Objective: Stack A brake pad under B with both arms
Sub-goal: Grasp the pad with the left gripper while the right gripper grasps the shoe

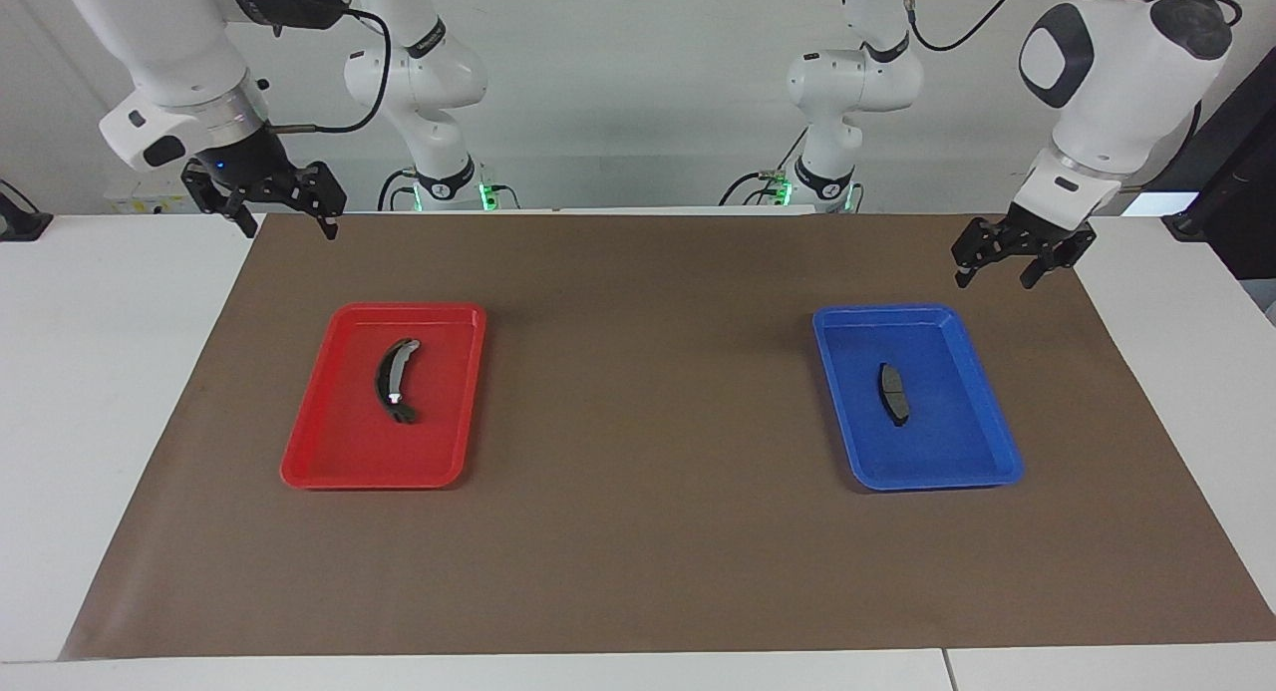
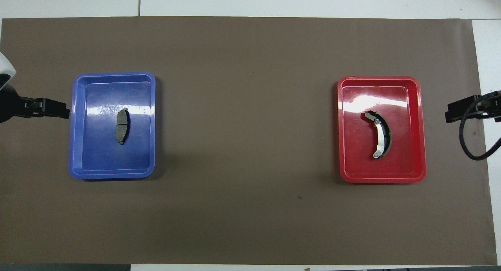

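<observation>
The short, flat dark grey A brake pad (image 1: 893,393) lies loose in the middle of a blue plastic tray (image 1: 982,462) at the right of the facing view, toward the left arm's end of the table. The left gripper (image 1: 995,264), black and two-fingered on its white arm, hangs in the air in the upper right of that view, over the brown mat (image 1: 648,392) just off the tray's corner nearest the robots. Its fingers stand apart and hold nothing; the pad lies lower in the frame, well apart from the fingertips. In the overhead view the same gripper (image 2: 58,110) shows at the left edge, its tip just beside the tray's rim (image 2: 72,126), with the pad (image 2: 121,125) inside the tray.

B (image 1: 395,380), the long dark crescent piece with a silver strip along its curve, rests in a red plastic tray (image 1: 329,467) at the left of the facing view, toward the right arm's end. The right gripper (image 1: 284,210) hovers in the upper left, over the mat's edge nearest the robots, its fingers spread and empty, well apart from the crescent. In the overhead view it (image 2: 456,112) sits at the right edge, clear of the red tray (image 2: 422,130) and of the crescent (image 2: 381,136).
</observation>
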Action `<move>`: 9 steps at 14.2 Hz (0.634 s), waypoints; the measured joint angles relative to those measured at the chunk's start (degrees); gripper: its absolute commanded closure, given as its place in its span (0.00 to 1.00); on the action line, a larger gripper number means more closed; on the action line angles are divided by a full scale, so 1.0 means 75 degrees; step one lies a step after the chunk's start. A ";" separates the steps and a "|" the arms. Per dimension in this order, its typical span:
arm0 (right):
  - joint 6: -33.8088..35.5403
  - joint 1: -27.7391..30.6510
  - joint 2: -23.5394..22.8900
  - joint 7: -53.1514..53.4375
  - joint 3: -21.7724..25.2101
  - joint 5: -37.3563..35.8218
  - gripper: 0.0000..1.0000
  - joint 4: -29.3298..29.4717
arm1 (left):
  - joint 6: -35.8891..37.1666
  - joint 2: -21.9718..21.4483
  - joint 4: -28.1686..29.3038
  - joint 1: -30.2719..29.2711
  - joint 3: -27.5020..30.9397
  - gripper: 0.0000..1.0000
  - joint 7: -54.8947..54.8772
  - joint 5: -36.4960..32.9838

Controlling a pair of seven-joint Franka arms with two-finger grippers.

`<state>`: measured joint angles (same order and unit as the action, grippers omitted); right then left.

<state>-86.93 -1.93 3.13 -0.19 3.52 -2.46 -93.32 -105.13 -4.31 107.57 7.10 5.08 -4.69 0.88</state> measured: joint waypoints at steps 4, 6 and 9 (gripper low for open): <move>-0.1502 -0.0011 0.0451 0.0000 -0.0006 0.0007 0.00 -0.1724 | -0.1115 0.0087 0.0975 0.0326 -0.0017 0.09 0.0529 0.0001; -0.2337 -0.0019 0.0503 0.0000 -0.0013 0.0007 0.00 -0.2651 | -0.1630 0.0384 0.1201 0.0439 -0.0022 0.09 0.0724 0.0001; -0.3280 -0.0030 0.0061 0.0000 -0.0026 0.0019 0.00 -0.3192 | -0.2257 0.0988 0.1273 0.0487 -0.0024 0.09 0.0736 0.0001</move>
<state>-111.53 -2.15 3.59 -0.19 3.32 -2.31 -117.26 -122.06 3.10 117.12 10.75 4.90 0.83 0.89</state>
